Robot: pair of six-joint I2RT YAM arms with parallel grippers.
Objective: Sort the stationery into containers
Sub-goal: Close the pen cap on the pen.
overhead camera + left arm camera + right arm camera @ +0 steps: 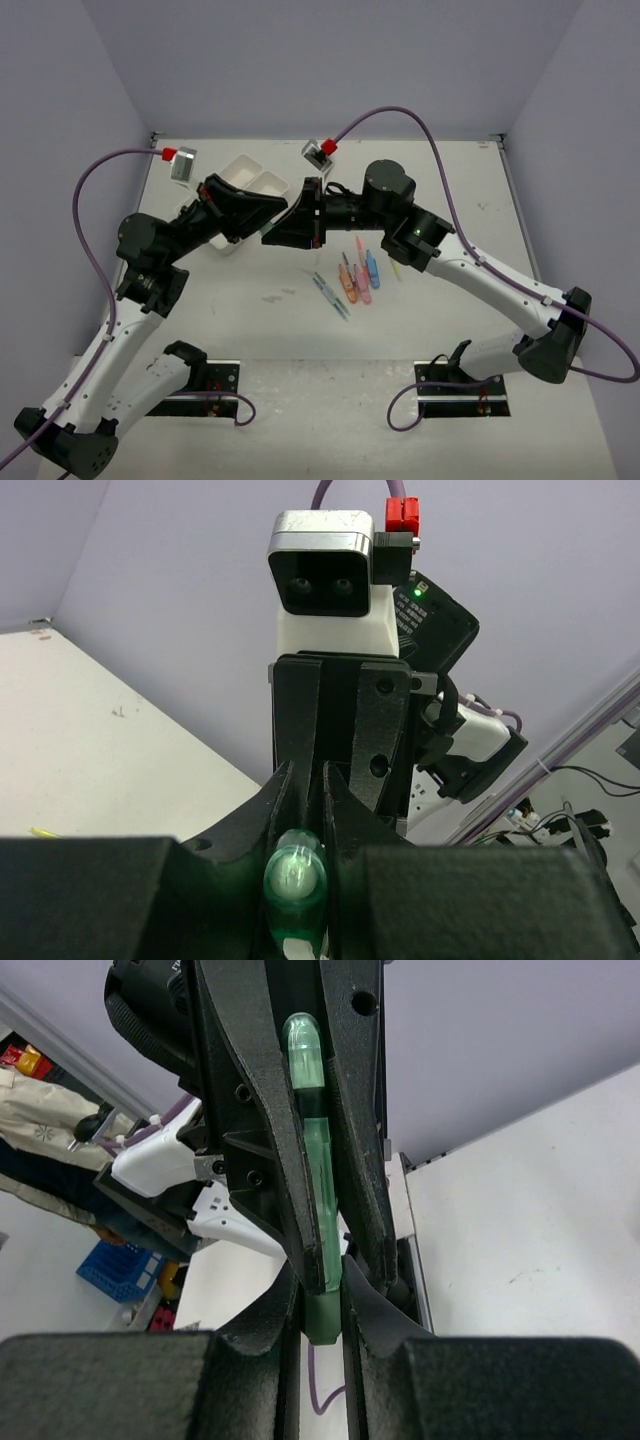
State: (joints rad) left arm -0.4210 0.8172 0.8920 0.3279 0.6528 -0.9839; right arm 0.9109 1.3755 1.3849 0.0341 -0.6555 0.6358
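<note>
A green marker (312, 1160) hangs in mid-air above the back of the table, gripped from both ends. My left gripper (297, 880) is shut on one end, whose rounded green tip (295, 872) faces the left wrist camera. My right gripper (322, 1300) is shut on the other end, nose to nose with the left one (272, 228). At least three white trays (250, 172) stand side by side behind and around the left gripper, partly hidden by the left arm. More stationery lies on the table: an orange marker (345, 280), a pink one (363, 290), a blue one (372, 265), a yellow one (395, 268) and thin blue-grey pens (330, 293).
Purple cables (400, 115) arc over the back of the table from both wrist cameras. The arm bases (210, 385) sit at the near edge. Purple walls close off the table on three sides.
</note>
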